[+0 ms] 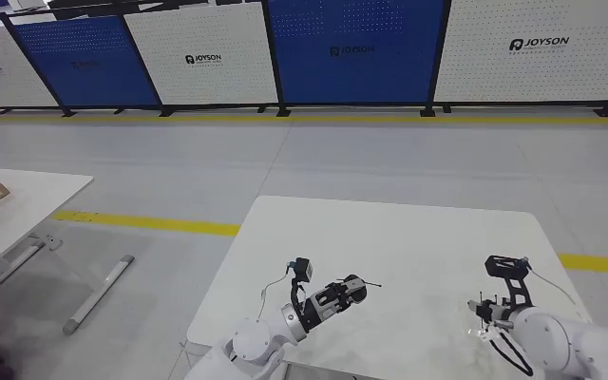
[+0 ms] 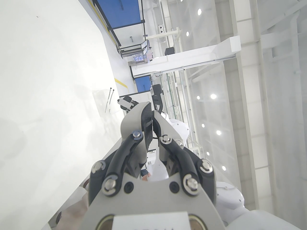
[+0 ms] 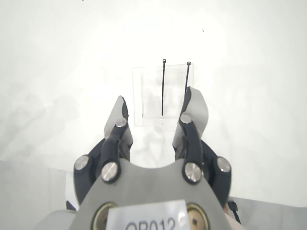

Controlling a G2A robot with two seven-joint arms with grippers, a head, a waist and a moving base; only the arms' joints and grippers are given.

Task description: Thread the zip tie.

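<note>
Two ties (image 3: pixel 162 87) lie side by side on the clear tray (image 3: pixel 137 92), laid out for picking, with the right gripper (image 3: pixel 156 96) spread just over the tray as if lining up on one; well off the tray, the left gripper (image 2: pixel 151 116) pinches what looks like a third tie (image 1: pixel 370 283), seemingly held aloft for threading.

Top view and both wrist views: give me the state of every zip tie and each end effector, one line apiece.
left end effector: shut on the held zip tie.
held zip tie: pinched, one end sticking out past the fingertips.
right end effector: open, empty, above the clear sheet.
first loose zip tie: straight, unlooped, lying on the clear sheet.
second loose zip tie: straight, unlooped, beside the first, partly behind a finger.
</note>
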